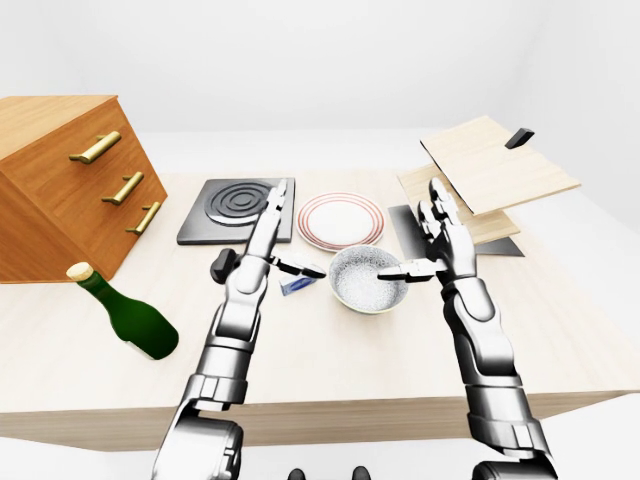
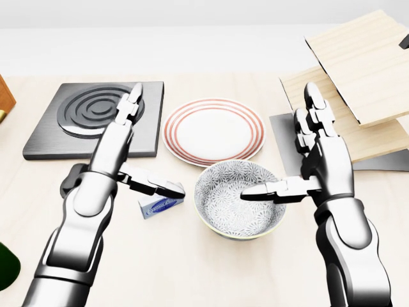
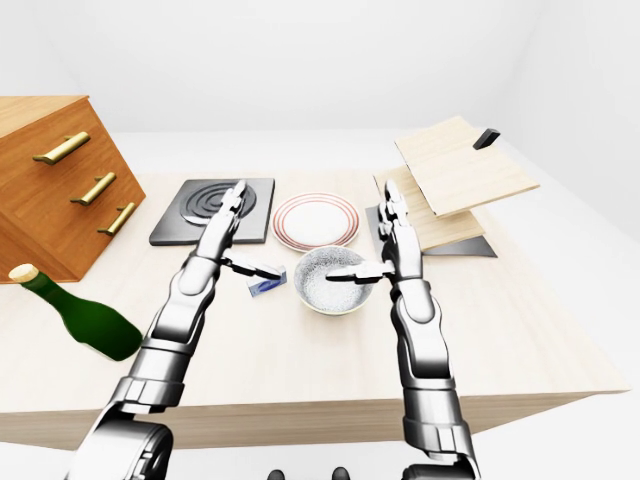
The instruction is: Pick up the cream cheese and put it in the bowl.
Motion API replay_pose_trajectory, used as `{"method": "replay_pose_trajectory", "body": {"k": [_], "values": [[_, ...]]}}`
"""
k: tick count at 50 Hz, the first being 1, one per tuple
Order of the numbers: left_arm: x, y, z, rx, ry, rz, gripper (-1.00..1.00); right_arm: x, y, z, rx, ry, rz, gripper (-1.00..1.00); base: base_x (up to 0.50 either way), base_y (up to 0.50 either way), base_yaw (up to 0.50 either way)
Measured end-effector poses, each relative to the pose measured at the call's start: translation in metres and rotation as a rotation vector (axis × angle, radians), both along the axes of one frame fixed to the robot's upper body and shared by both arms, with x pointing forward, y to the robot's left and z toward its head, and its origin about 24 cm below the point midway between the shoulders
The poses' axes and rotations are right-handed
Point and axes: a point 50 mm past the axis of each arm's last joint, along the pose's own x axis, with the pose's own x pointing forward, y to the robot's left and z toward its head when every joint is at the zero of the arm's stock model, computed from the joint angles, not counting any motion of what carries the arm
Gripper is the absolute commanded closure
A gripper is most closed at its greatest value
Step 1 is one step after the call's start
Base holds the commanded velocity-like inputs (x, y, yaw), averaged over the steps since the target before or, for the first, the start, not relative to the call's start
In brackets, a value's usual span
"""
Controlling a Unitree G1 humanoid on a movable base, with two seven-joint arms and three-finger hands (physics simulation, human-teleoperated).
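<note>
**Pale wooden desk, bowl at centre, both robot hands spread**

White walls and a white floor surround a light wooden desk (image 1: 560,330) with a smooth, faintly grained top. At the left of the left-eye view stands a brown wooden drawer cabinet (image 1: 60,190) with three brass bar handles, and near its base a dark green glass bottle (image 1: 135,320) with a cork-coloured top stands upright. Toward the top of the desk sits a square dark grey hotplate (image 2: 92,118) with raised concentric rings, and beside it a round white plate (image 2: 214,131) edged with red rings. At the right, pale wooden boards (image 2: 364,64) are stacked at angles over a dark grey mat (image 2: 284,137).

The speckled grey-and-white ceramic bowl (image 2: 220,220) sits just below the plate, round and deep, with a fine patterned interior. The small blue-and-white cream cheese box (image 2: 160,204) lies flat on the desk just left of the bowl, close to its rim.

The silver-and-black left robot hand (image 2: 118,144) is released, fingers straight toward the hotplate, its thumb (image 2: 150,184) reaching over the box without gripping it. The right robot hand (image 2: 323,153) is also released, fingers pointing up the view, its thumb (image 2: 271,190) stretching across the bowl's opening.
</note>
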Motion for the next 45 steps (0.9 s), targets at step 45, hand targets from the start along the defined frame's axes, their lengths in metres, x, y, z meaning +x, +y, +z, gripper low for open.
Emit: {"method": "replay_pose_trajectory", "body": {"k": [45], "values": [[0.027, -0.030, -0.055, 0.817, 0.118, 0.080, -1.00, -0.011, -0.017, 0.011, 0.047, -0.056, -0.024, -1.00, 0.00, 0.00, 0.00]]}}
